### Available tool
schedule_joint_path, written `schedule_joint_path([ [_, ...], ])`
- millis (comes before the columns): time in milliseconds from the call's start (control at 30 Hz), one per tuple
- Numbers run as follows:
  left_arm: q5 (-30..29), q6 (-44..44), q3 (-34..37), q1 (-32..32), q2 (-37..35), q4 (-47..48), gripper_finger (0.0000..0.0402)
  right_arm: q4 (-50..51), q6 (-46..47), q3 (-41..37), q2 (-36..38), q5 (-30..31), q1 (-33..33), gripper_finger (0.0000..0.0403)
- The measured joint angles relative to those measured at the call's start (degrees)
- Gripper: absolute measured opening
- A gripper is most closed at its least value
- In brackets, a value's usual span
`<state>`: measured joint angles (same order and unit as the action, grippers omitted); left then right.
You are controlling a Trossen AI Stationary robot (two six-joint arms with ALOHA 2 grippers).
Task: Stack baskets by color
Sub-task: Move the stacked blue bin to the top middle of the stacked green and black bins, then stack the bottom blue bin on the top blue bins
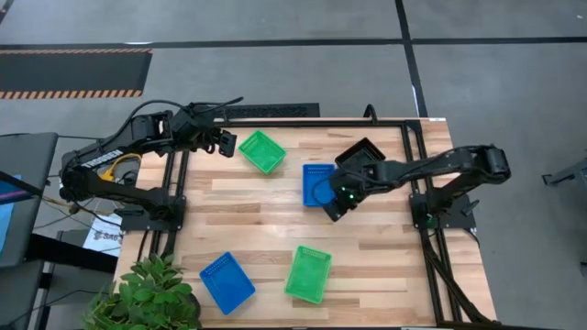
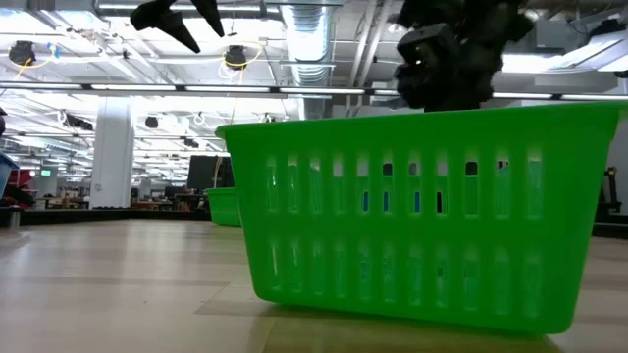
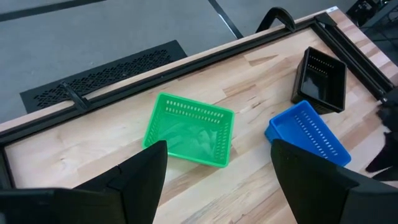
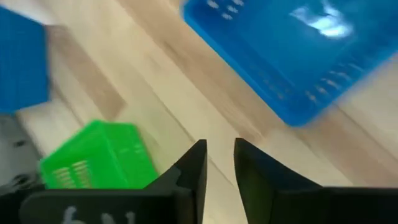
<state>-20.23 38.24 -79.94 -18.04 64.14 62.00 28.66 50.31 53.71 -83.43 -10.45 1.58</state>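
Five baskets are spread over the wooden table. At the far side a green basket [image 1: 262,151] [image 3: 189,130] stands on its base. A blue basket [image 1: 318,183] [image 3: 308,134] lies close beside a black basket [image 1: 362,156] [image 3: 320,81]. Near the front edge stand another blue basket [image 1: 227,281] and another green basket [image 1: 308,273] [image 2: 412,216]. My right gripper [image 1: 332,213] [image 4: 219,155] hangs over bare wood just on the near side of the far blue basket [image 4: 298,56], pointing steeply down, open by a narrow gap with nothing in it. My left gripper [image 1: 220,142] [image 3: 217,186] waits wide open, raised beside the far green basket.
A leafy plant [image 1: 151,293] stands at the near left corner. A black frame [image 1: 404,128] runs along the far and side edges of the table. Bare wood lies between the far baskets and the near ones.
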Motion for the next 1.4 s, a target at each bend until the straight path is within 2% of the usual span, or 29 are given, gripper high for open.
schedule_joint_path([
  [67,0.2,0.0,0.0,0.0,0.0,0.0,0.0274,-3.2,-1.7,0.0,-2.1,-2.7,1.1,0.0093],
  [333,3.4,0.4,0.0,0.0,0.0,0.5,0.0274,-5.0,-8.2,0.1,-9.9,-4.8,5.6,0.0079],
  [533,6.1,0.6,0.0,0.0,0.0,0.6,0.0274,-4.9,-14.7,0.8,-12.9,-2.3,10.3,0.0079],
  [667,8.8,0.3,0.0,0.0,0.0,1.0,0.0274,-5.4,-17.5,3.9,-14.8,0.3,15.2,0.0079],
  [800,12.6,-0.2,0.0,0.0,0.0,3.4,0.0274,-6.2,-21.0,8.7,-15.7,3.7,19.5,0.0079],
  [900,18.3,-2.7,0.0,1.0,0.9,5.7,0.0274,-5.2,-23.9,12.9,-15.3,4.3,22.0,0.0079],
  [1067,24.5,-3.5,0.0,7.7,4.9,9.4,0.0274,2.3,-27.7,19.1,-10.2,4.3,23.2,0.0079],
  [1400,27.2,2.8,0.0,25.8,15.3,19.2,0.0274,4.8,-28.4,20.6,2.6,4.9,22.4,0.0079],
])
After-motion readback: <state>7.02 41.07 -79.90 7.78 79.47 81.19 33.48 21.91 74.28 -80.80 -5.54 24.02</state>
